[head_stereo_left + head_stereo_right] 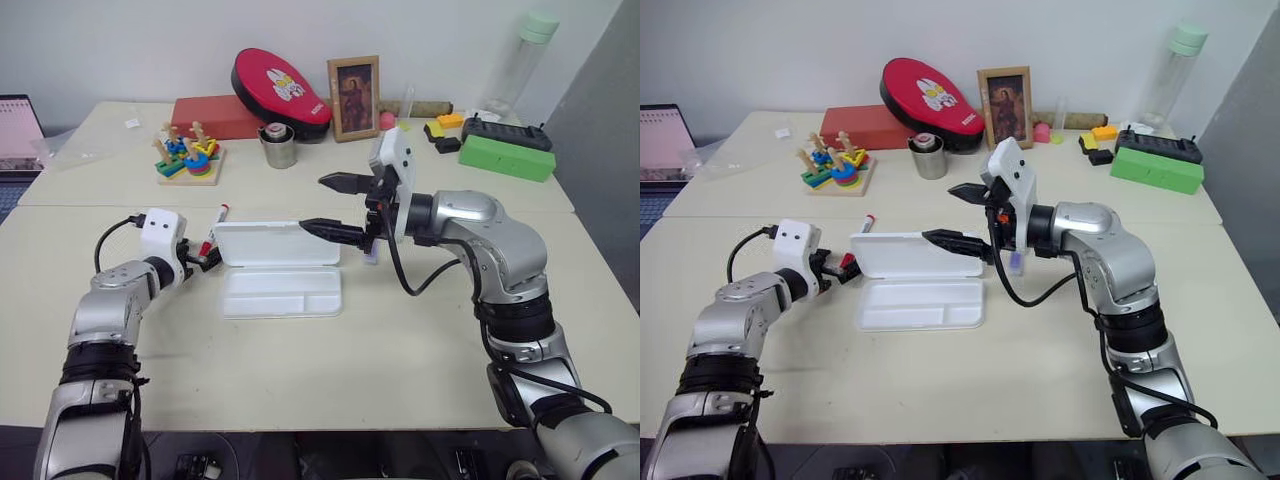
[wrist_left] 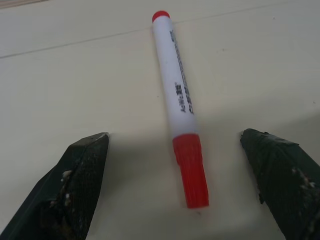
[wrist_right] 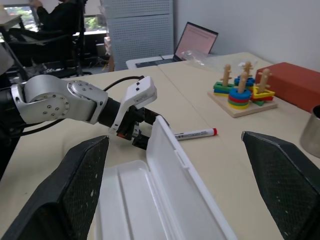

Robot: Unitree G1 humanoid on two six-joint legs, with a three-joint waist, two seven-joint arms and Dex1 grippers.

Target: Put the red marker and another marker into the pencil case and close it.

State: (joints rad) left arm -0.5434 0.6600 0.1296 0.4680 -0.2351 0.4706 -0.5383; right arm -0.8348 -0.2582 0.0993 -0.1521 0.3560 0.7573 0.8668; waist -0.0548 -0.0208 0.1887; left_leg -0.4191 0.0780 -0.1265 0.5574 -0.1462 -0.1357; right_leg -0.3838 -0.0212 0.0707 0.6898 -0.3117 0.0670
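Note:
The red marker lies on the table just left of the pencil case, its red cap toward my left gripper. That gripper is open, with one finger on either side of the cap and not touching it. The white pencil case lies open with its lid standing upright and nothing in its tray. My right gripper hangs open above the lid's right end, pointing left and holding nothing. A small lilac piece, perhaps the other marker, shows beneath that wrist, mostly hidden.
Along the table's back stand a coloured stacking toy, a metal cup, a red box, a red oval case and a picture frame. At the back right are a green box and a bottle.

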